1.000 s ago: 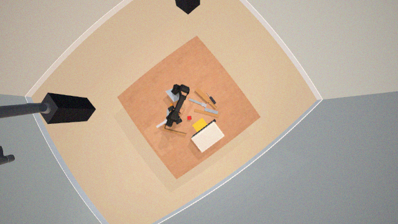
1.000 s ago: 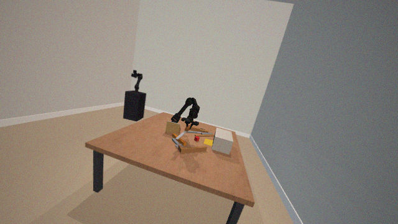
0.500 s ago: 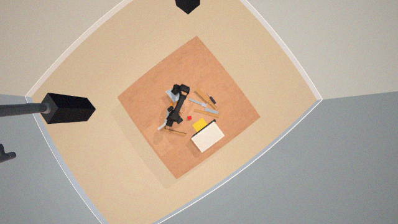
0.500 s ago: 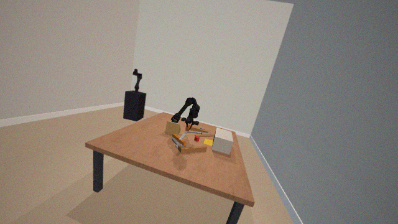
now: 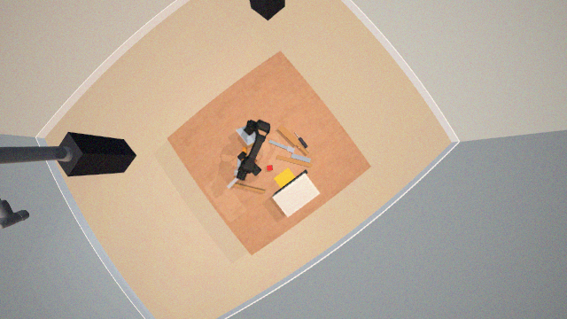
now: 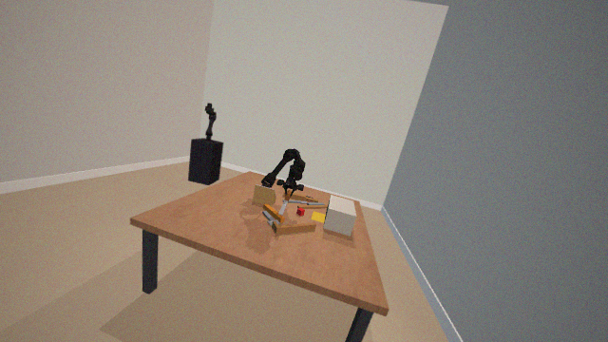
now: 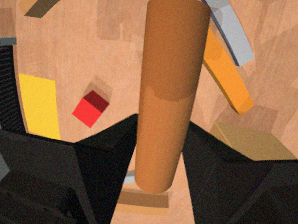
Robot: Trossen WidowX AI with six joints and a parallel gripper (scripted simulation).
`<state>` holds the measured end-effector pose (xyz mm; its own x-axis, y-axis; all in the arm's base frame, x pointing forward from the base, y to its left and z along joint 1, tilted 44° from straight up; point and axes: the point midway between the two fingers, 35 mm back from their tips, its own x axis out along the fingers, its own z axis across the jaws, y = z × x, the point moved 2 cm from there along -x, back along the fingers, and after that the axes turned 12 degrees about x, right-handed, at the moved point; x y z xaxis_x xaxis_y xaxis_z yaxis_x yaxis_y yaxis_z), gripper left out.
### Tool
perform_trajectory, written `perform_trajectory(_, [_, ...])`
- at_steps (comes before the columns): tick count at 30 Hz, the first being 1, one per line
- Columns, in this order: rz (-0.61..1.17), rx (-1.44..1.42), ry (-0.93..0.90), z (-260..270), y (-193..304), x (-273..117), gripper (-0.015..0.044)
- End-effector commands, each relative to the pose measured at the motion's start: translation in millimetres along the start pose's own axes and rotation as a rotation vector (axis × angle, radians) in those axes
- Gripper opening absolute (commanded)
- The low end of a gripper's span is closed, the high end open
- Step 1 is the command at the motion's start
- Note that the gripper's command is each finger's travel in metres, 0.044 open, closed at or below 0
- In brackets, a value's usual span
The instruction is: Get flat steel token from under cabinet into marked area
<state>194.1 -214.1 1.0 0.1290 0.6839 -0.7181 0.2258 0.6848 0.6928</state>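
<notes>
My gripper (image 6: 289, 192) (image 7: 160, 121) is shut on a round orange-brown tool handle (image 7: 169, 65), held above the table. A pale grey part, apparently this tool's far end, reaches down in the exterior view (image 6: 283, 208). The cabinet (image 5: 296, 195) (image 6: 339, 220) is a white box; its dark slotted front (image 7: 9, 95) is at the left edge of the wrist view. The yellow marked area (image 5: 284, 177) (image 6: 318, 217) (image 7: 40, 107) lies in front of it. The gripper is away from both. The steel token cannot be made out in any view.
A red cube (image 5: 269, 167) (image 6: 300, 212) (image 7: 89, 112) stands near the yellow area. An orange bar (image 7: 227, 72) and a tan block (image 6: 264, 195) (image 7: 257, 142) are near the arm. A long brown bar (image 5: 250, 188) (image 6: 296, 229) and several wooden and grey pieces lie around.
</notes>
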Motion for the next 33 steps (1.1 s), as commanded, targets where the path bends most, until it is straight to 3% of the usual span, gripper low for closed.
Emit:
perform_trajectory(1, [-0.013, -0.037, -0.002, -0.1, -0.9, -2.4, 0.0])
perform_trajectory(33, [-0.013, -0.29, -0.001, 0.0, 0.0, -2.3, 0.0])
